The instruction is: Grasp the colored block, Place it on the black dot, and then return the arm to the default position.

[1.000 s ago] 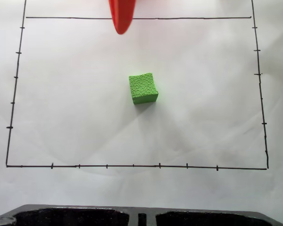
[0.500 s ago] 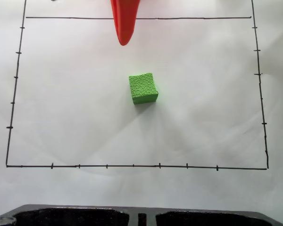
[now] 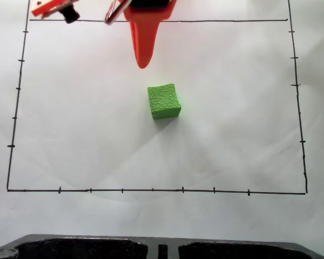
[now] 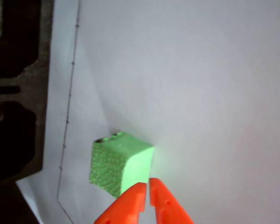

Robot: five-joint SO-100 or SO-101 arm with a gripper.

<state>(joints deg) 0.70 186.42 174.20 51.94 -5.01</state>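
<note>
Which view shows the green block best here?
The fixed view: the green block sits whole and sharp, mid-frame, inside the drawn black border, clear of the orange gripper. The wrist view shows it washed out, with the fingertips overlapping its lower edge.

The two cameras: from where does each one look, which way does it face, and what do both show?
Fixed view: sits above the white paper, looks down on the green cube; the orange gripper enters from the top edge.
Wrist view: rides on the arm, looks along the orange fingertips at the cube.
Shared: cube, gripper, paper, black border line.
</note>
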